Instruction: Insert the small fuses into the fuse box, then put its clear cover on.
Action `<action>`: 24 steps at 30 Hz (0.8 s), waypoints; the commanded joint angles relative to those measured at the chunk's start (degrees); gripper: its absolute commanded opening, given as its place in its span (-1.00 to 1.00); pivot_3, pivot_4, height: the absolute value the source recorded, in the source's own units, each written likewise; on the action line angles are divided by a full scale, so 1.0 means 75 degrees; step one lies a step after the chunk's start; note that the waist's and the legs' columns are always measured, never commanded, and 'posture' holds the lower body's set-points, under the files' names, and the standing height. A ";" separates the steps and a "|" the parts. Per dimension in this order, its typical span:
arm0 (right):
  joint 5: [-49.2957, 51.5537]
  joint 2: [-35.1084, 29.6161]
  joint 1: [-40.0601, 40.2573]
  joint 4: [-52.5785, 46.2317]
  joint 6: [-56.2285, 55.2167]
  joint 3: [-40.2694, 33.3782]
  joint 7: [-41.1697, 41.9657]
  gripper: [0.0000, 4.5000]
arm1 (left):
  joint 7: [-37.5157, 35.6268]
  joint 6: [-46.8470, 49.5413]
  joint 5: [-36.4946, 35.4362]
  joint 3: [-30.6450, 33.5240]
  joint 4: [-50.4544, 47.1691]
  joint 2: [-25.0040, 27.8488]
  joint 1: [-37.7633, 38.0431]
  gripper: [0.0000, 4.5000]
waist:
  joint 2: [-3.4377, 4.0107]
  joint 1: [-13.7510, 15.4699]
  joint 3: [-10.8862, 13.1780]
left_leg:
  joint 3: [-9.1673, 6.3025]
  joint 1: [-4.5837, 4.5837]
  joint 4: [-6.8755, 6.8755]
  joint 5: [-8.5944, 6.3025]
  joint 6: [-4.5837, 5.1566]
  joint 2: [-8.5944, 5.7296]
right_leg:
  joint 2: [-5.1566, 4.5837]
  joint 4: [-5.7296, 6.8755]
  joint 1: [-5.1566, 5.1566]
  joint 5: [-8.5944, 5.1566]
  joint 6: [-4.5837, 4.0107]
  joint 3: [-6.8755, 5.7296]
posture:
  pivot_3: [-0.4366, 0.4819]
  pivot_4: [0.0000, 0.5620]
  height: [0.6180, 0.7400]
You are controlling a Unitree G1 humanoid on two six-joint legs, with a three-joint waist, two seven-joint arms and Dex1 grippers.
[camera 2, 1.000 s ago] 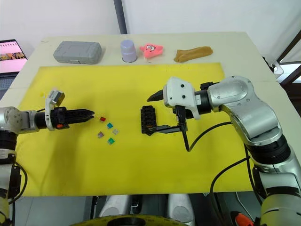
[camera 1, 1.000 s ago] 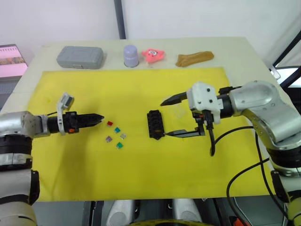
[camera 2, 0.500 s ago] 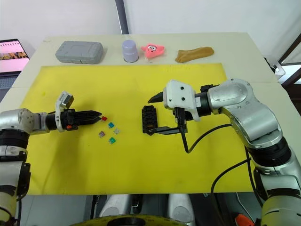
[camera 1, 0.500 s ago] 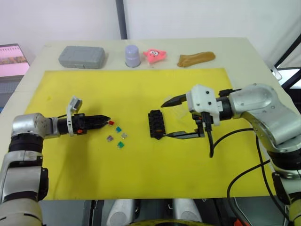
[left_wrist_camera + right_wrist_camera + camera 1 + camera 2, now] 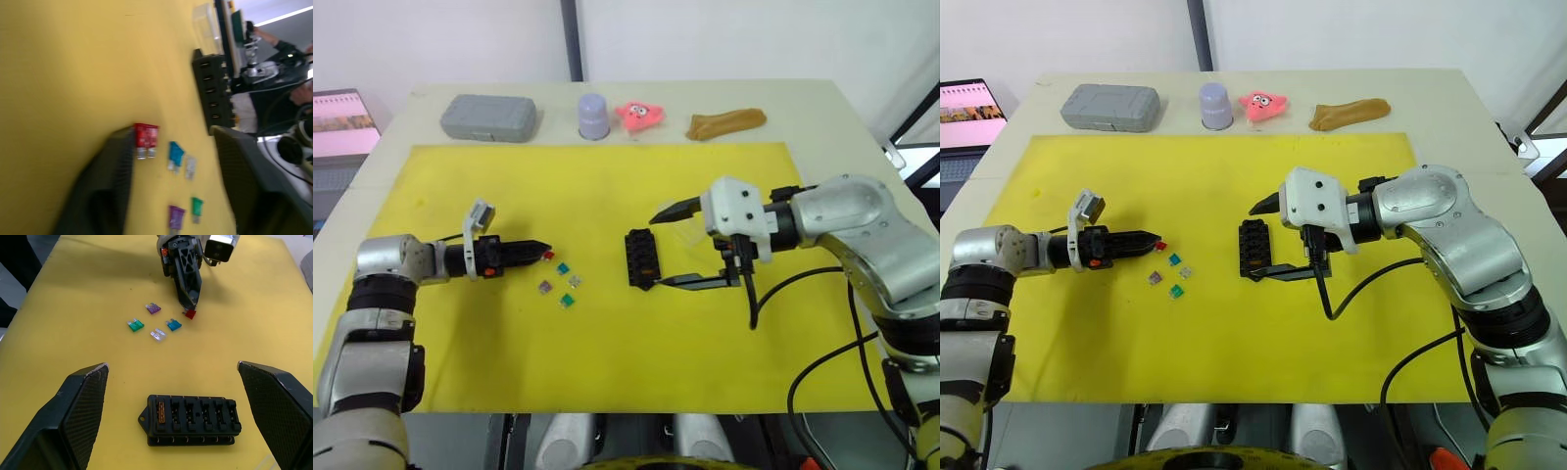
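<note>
The black fuse box (image 5: 639, 259) lies mid-mat, one tan fuse (image 5: 160, 412) in its end slot. My right gripper (image 5: 677, 245) is open wide just right of it, one finger either side, not touching. The clear cover (image 5: 205, 22) lies beyond the box, under that gripper. Several loose small fuses sit left of the box: red (image 5: 547, 256), teal (image 5: 562, 267), grey (image 5: 575, 281), purple (image 5: 544, 287) and green (image 5: 567, 301). My left gripper (image 5: 540, 248) is open low over the mat, one fingertip (image 5: 122, 142) touching the red fuse (image 5: 145, 137).
Along the table's back edge stand a grey case (image 5: 490, 117), a lavender cup (image 5: 594, 116), a pink toy (image 5: 639, 114) and a brown lump (image 5: 724, 122). The yellow mat (image 5: 607, 372) covers the work area. A person (image 5: 274, 44) sits beyond the table.
My left gripper has come down and a little right until its tip reached the red fuse. The right gripper and the fuse box have stayed put.
</note>
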 commanded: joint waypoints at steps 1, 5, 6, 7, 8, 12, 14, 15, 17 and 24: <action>0.0056 -0.0040 -0.0128 -0.0194 -0.0025 -0.0115 -0.0047 1.00 | 0.0027 -0.0080 0.0198 -0.0107 0.0146 0.0008 0.0045 0.08 | 0.0001 0.0000 -0.0001 | 0.0000 0.0001 0.0000 0.0000 0.0000 0.0000 | 0.0000 0.0000 0.0000 0.0000 0.0000 0.0000 | -0.05 -0.47 0.85; 0.0050 -0.0017 -0.0157 -0.0178 -0.0033 -0.0104 -0.0059 1.00 | 0.0031 -0.0130 0.0218 -0.0099 0.0137 0.0016 0.0111 0.08 | 0.0000 -0.0006 -0.0001 | 0.0000 0.0003 0.0000 0.0000 0.0000 0.0000 | 0.0000 0.0002 0.0000 0.0000 0.0000 0.0000 | -0.05 -0.47 0.85; 0.0050 -0.0011 -0.0166 -0.0173 -0.0033 -0.0101 -0.0061 1.00 | 0.0046 -0.0141 0.0220 -0.0090 0.0136 0.0016 0.0126 0.08 | 0.0001 -0.0008 -0.0001 | 0.0000 0.0003 0.0000 0.0000 0.0000 0.0000 | 0.0000 0.0003 0.0000 0.0000 0.0000 0.0000 | -0.05 -0.47 0.85; 0.0049 -0.0007 -0.0174 -0.0169 -0.0034 -0.0096 -0.0062 1.00 | 0.0066 -0.0154 0.0224 -0.0079 0.0142 0.0016 0.0136 0.08 | 0.0001 -0.0008 -0.0001 | 0.0000 0.0003 0.0000 0.0000 0.0000 0.0000 | 0.0000 0.0004 0.0000 0.0000 0.0000 0.0000 | -0.05 -0.47 0.85; 0.0047 -0.0006 -0.0177 -0.0164 -0.0040 -0.0093 -0.0061 1.00 | 0.0080 -0.0176 0.0231 -0.0072 0.0149 0.0019 0.0150 -0.04 | 0.0001 -0.0008 -0.0001 | 0.0000 0.0003 0.0000 0.0000 0.0000 0.0000 | 0.0000 0.0004 0.0000 0.0000 0.0000 0.0000 | -0.05 -0.47 0.85; 0.0031 0.0000 -0.0201 -0.0139 -0.0051 -0.0063 -0.0064 1.00 | 0.0083 -0.0234 0.0285 -0.0074 0.0174 0.0044 0.0193 -0.17 | 0.0001 -0.0010 -0.0002 | 0.0000 0.0003 0.0000 0.0000 0.0000 0.0000 | 0.0000 0.0004 0.0000 0.0000 0.0000 0.0000 | -0.05 -0.47 0.85; 0.0036 -0.0007 -0.0205 -0.0143 -0.0050 -0.0064 -0.0062 1.00 | 0.0092 -0.0232 0.0294 -0.0062 0.0153 0.0048 0.0218 -0.17 | 0.0001 -0.0010 -0.0002 | 0.0000 0.0004 0.0000 0.0000 0.0000 0.0001 | 0.0000 0.0005 0.0000 0.0000 0.0000 0.0000 | -0.05 -0.47 0.85; 0.0043 -0.0009 -0.0203 -0.0151 -0.0046 -0.0068 -0.0063 1.00 | 0.0096 -0.0234 0.0298 -0.0062 0.0137 0.0053 0.0235 -0.17 | 0.0001 -0.0010 -0.0002 | 0.0000 0.0004 0.0000 0.0000 0.0000 0.0001 | 0.0000 0.0006 0.0000 0.0000 0.0000 0.0000 | -0.05 -0.47 0.85; 0.0044 -0.0007 -0.0205 -0.0156 -0.0044 -0.0064 -0.0067 1.00 | 0.0100 -0.0232 0.0297 -0.0057 0.0113 0.0059 0.0261 -0.17 | 0.0000 -0.0010 -0.0002 | 0.0000 0.0005 0.0000 0.0000 0.0000 0.0001 | 0.0000 0.0007 0.0000 0.0000 0.0000 0.0000 | -0.05 -0.47 0.85; 0.0035 0.0015 -0.0233 -0.0140 -0.0041 -0.0045 -0.0083 1.00 | 0.0139 -0.0302 0.0335 -0.0041 0.0110 0.0061 0.0318 -0.97 | 0.0002 -0.0036 -0.0003 | 0.0000 0.0007 0.0000 0.0000 0.0000 0.0002 | 0.0000 0.0009 0.0000 0.0000 0.0000 0.0000 | -0.05 -0.47 0.85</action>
